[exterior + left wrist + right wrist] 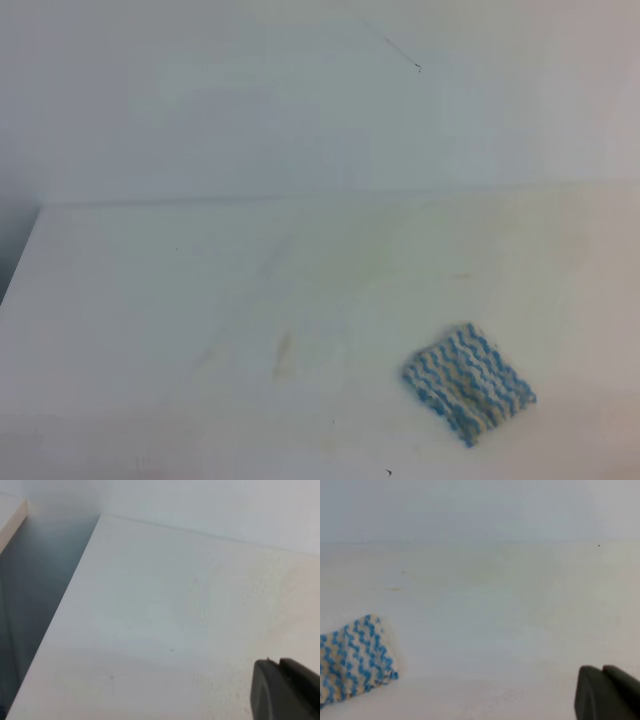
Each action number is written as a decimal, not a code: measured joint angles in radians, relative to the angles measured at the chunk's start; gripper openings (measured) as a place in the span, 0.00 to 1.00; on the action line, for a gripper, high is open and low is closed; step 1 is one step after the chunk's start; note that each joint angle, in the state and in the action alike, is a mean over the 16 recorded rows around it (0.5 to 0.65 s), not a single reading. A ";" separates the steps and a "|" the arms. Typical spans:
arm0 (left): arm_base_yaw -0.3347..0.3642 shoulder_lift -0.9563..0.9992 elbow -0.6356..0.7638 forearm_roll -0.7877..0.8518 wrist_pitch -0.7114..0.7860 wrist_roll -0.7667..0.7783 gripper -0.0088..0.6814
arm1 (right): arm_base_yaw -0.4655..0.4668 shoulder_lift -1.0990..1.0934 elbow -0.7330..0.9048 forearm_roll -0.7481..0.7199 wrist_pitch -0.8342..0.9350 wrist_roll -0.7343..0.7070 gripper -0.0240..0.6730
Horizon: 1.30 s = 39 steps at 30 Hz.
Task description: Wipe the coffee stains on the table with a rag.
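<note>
Where the table (200, 290) spreads white across the exterior high view, the rag (468, 381) lies flat on its near right part, a small blue-and-white zigzag cloth turned so that one corner points toward the near edge. Nothing touches it. To its left, well apart, a faint brownish smear (284, 355) marks the tabletop where the coffee stains are; no glossy blob can be made out there, only the pale streak and broad yellowish smudging farther back. Behind the table rises a plain pale wall (300, 100) with a thin dark line high up.

In the right wrist view the rag (352, 660) sits at the near left corner, partly cut by the frame's edge, and the right gripper (607, 692) shows only as a dark block at the lower right, well apart from the cloth; its jaws are closed on nothing. In the left wrist view the left gripper (285, 690) likewise shows only as a dark block at the lower right above bare tabletop, and whether it is open or closed cannot be told. The table's left edge (60, 615) drops off beside it into a shadowed gap.
</note>
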 joint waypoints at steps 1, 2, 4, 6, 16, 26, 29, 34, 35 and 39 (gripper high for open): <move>0.000 0.000 0.000 0.000 0.000 0.000 0.01 | 0.000 0.000 0.000 0.000 0.000 0.000 0.03; 0.000 0.000 0.000 0.000 0.000 0.000 0.01 | 0.000 0.000 0.000 0.000 0.000 0.000 0.03; 0.000 0.000 0.000 0.000 0.000 0.000 0.01 | 0.000 0.000 0.000 0.000 0.000 0.000 0.03; 0.000 0.000 0.000 0.000 0.000 0.000 0.01 | 0.000 0.000 0.000 0.000 0.000 0.001 0.03; 0.000 0.000 0.000 0.000 0.000 0.000 0.01 | 0.000 0.000 0.000 0.001 0.000 0.001 0.03; 0.000 0.000 0.000 0.000 0.000 0.000 0.01 | 0.000 0.000 0.000 0.002 0.000 0.001 0.03; 0.000 0.000 0.000 0.000 0.000 0.000 0.01 | 0.000 0.000 0.000 0.002 0.000 0.000 0.03; 0.000 0.000 0.000 0.000 0.000 0.000 0.01 | 0.000 0.000 0.000 0.002 0.000 0.000 0.03; 0.000 0.000 0.000 0.000 0.000 0.000 0.01 | 0.000 0.000 0.000 0.002 0.000 0.000 0.03; 0.000 0.000 0.000 0.000 0.000 0.000 0.01 | 0.000 0.000 0.000 0.002 0.000 0.000 0.03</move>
